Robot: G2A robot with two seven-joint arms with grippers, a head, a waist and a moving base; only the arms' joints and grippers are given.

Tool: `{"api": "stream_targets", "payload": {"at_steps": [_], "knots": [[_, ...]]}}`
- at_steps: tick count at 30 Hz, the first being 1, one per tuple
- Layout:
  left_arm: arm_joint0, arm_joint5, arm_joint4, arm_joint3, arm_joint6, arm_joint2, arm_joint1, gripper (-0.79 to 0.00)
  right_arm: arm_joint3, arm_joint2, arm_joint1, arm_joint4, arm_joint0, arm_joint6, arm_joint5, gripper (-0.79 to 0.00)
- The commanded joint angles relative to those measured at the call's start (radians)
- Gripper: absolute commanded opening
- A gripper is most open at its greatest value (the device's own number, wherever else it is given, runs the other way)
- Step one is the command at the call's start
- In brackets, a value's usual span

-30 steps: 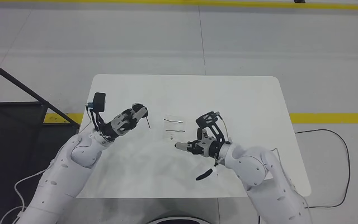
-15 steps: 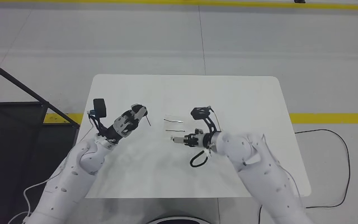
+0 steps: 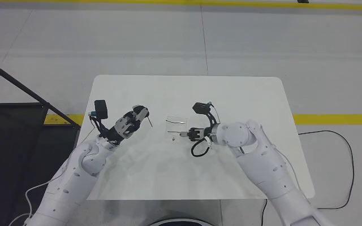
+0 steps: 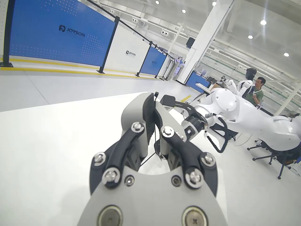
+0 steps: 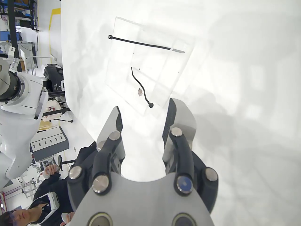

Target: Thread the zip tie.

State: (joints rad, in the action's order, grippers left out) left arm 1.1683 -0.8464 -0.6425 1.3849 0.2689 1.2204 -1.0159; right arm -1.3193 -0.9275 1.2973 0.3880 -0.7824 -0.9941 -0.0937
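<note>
A white table with rounded corners [image 3: 249, 101] carries a thin transparent plastic sheet [image 5: 164, 71] near its middle, and everything else is placed here from that sheet. 2 slim black zip ties lie on it: a straight black zip tie [image 5: 145, 44] runs along the far part of the sheet, its square head at one end and its pale pointed tail at the other, and a curved black zip tie [image 5: 141, 88] lies on the part closer to the robot, with its small round head at the sheet's near edge. The 2 are apart and do not cross. The right gripper [image 5: 145, 109] sits at that near edge, on the sheet's right side, with its 2 fingers spread wide and nothing between them. In the right wrist view the curved tie's head falls just ahead of the gap between the fingertips; whether they touch the sheet or the table cannot be told. The left gripper [image 4: 154, 105] is off to the left of the sheet, apart from it and above the table. Its dark pads are pressed together on a third thin black zip tie [image 3: 149, 122]. 1 short end pokes out past the fingertips, and the rest of the strand passes back between the fingers toward the wrist.
</note>
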Motion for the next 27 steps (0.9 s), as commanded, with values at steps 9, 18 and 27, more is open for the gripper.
{"api": "stream_targets", "payload": {"at_steps": [9, 18, 27], "knots": [[0.000, 0.000, 0.000, 0.000, 0.000, 0.000, 0.000, -0.785, 0.040, -0.002, 0.006, -0.036, 0.014, 0.012, 0.010, -0.505], [0.000, 0.000, 0.000, 0.000, 0.000, 0.000, 0.000, -0.785, 0.054, -0.007, 0.007, -0.056, 0.019, 0.017, 0.011, -0.486], [0.000, 0.000, 0.000, 0.000, 0.000, 0.000, 0.000, -0.785, 0.062, -0.007, 0.008, -0.064, 0.022, 0.017, 0.011, -0.600]]}}
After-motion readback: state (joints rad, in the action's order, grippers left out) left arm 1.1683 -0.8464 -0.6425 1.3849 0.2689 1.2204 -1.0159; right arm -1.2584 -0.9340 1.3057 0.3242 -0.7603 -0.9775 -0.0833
